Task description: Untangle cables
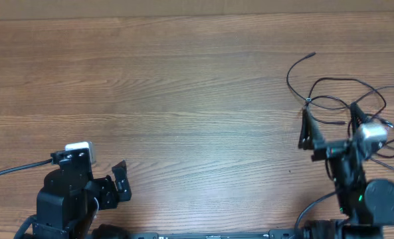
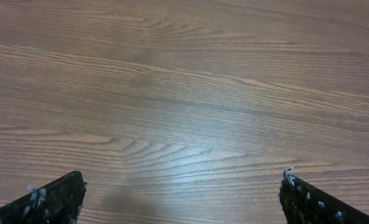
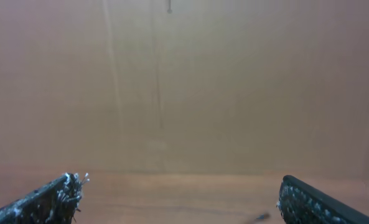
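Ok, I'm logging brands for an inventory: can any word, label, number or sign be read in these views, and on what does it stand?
None: no text can be read in any view.
The table and the cables carry no markings, and the white part on the left arm shows no legible label.

The left arm [image 1: 62, 199] was folded back at the near left corner. Its left claw [image 2: 183, 184] pointed forward and slightly rightward, tilted downward, and its jaws were spread wide, the dark fingertips [image 2: 60, 198] entering the wrist view at the lower corners. The right arm [image 1: 366, 196] stood at the near right and reached forward. The right claw [image 1: 329, 123] was likewise spread wide and was aimed almost level.
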You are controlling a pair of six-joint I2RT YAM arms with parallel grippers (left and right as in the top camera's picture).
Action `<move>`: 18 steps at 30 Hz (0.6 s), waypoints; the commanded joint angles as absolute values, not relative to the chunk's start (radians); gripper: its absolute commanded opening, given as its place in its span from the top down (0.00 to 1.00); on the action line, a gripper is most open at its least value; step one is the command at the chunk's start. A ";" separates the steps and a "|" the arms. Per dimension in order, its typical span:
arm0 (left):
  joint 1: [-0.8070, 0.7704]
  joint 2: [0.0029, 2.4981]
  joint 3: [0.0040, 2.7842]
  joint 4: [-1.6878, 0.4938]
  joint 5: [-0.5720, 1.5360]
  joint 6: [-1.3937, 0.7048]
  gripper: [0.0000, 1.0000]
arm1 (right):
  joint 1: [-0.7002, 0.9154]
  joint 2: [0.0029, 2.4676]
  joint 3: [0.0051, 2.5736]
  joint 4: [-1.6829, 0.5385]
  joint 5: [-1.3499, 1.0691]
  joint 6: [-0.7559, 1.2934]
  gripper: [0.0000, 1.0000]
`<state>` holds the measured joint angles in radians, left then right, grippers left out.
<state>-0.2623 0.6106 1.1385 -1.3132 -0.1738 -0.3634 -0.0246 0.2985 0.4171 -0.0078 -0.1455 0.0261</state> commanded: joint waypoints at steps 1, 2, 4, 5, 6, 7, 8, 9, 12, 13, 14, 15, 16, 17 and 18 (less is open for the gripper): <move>-0.264 0.608 1.137 -1.312 -0.190 -0.344 0.00 | -0.008 0.215 0.326 0.058 -0.120 0.025 0.00; -0.264 0.608 1.137 -1.312 -0.190 -0.344 0.00 | -0.006 0.186 0.295 0.083 -0.120 0.025 0.00; -0.264 0.608 1.137 -1.312 -0.190 -0.344 0.01 | -0.004 0.139 0.250 0.115 -0.120 0.025 0.00; -0.264 0.608 1.137 -1.312 -0.191 -0.344 0.01 | -0.001 0.112 0.224 0.137 -0.118 0.025 0.00; -0.264 0.608 1.137 -1.313 -0.190 -0.344 0.01 | 0.001 0.090 0.205 0.152 -0.112 0.025 0.00; -0.264 0.608 1.137 -1.313 -0.190 -0.344 0.01 | 0.001 0.071 0.187 0.166 -0.112 0.025 0.00; -0.264 0.608 1.137 -1.312 -0.190 -0.344 0.01 | 0.001 0.049 0.166 0.179 -0.108 0.025 0.00; -0.264 0.608 1.137 -1.313 -0.191 -0.344 0.00 | 0.001 0.029 0.145 0.192 -0.105 0.025 0.00; -0.264 0.608 1.137 -1.312 -0.191 -0.344 0.00 | 0.001 0.002 0.098 0.220 -0.105 0.025 0.00; -0.264 0.608 1.137 -1.312 -0.190 -0.344 0.00 | 0.001 0.002 0.084 0.231 -0.105 0.026 0.00; -0.264 0.608 1.137 -1.312 -0.190 -0.344 0.00 | 0.001 0.002 0.073 0.238 -0.105 0.025 0.00; -0.264 0.608 1.137 -1.312 -0.191 -0.344 0.00 | 0.001 0.002 0.062 0.239 -0.105 0.025 0.00; -0.264 0.608 1.137 -1.312 -0.190 -0.344 0.00 | 0.001 0.002 0.053 0.240 -0.104 0.025 0.00; -0.264 0.608 1.137 -1.313 -0.190 -0.344 0.00 | 0.001 0.002 0.044 0.239 -0.093 0.025 0.00; -0.264 0.608 1.137 -1.313 -0.190 -0.344 0.00 | 0.001 0.002 0.035 0.239 -0.086 0.025 0.00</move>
